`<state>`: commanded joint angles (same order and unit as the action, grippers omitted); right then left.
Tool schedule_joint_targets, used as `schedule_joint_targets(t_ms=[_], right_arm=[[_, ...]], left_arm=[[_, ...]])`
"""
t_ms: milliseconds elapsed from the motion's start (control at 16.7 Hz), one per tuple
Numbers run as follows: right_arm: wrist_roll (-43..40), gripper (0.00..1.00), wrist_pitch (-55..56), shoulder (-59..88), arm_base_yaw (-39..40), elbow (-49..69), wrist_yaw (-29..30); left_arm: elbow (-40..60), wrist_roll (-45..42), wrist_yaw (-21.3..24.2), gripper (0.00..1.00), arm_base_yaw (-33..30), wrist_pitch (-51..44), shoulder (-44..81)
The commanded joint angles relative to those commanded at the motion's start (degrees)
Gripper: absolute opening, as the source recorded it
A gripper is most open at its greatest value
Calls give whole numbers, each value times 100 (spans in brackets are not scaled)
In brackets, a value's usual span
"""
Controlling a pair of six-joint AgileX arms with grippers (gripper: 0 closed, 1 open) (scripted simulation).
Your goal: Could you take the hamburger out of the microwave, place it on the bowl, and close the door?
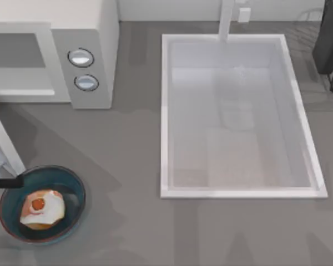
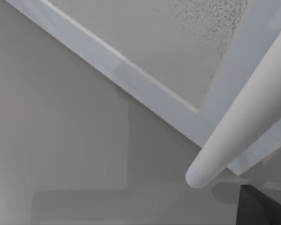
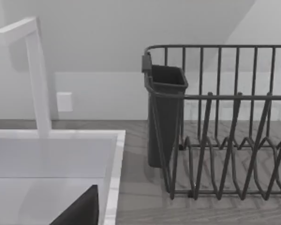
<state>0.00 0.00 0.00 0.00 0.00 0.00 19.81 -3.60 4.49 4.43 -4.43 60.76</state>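
Item: door [image 1: 3,141], far left of the top view. White-framed panel standing open, swung out from the microwave [image 1: 55,50] and running diagonally toward the bowl. The left wrist view is looking closely at its frame, the speckled mesh window [image 2: 201,18] and the round white handle bar [image 2: 234,136], with a dark corner at the lower edge that may be part of the left gripper; whether its fingers are open or closed cannot be told.

Item: left arm [image 1: 0,183], at the left edge of the top view, a dark piece reaching in just beside the bowl's rim and next to the door's free end.

Item: bowl [image 1: 72,185], near-left of the counter. The hamburger [image 1: 41,209] is lying inside it, orange-red spot up.

Item: microwave, far-left corner, grey cavity exposed, two dials [image 1: 83,69] facing the sink.

Step in hand, as judged: removal and placing appear complete; closing the door is remaining. The next move is calling for the left gripper to get against the door's outer face or handle and push it round toward the cavity without clipping the bowl.

Item: sink [image 1: 166,116], centre.

Item: dish rack [image 3: 225,126] with dark cutlery holder [image 3: 164,112], far right; the right wrist view is facing it, suggesting the right arm is sitting parked. Its finger state cannot be told.
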Motion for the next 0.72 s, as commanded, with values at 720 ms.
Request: schedule_joint_targets(t_ms=[720], right_arm=[[0, 100, 0, 0, 0, 0, 0]], left_arm=[[1589, 113, -127, 0, -210, 1095, 2734]])
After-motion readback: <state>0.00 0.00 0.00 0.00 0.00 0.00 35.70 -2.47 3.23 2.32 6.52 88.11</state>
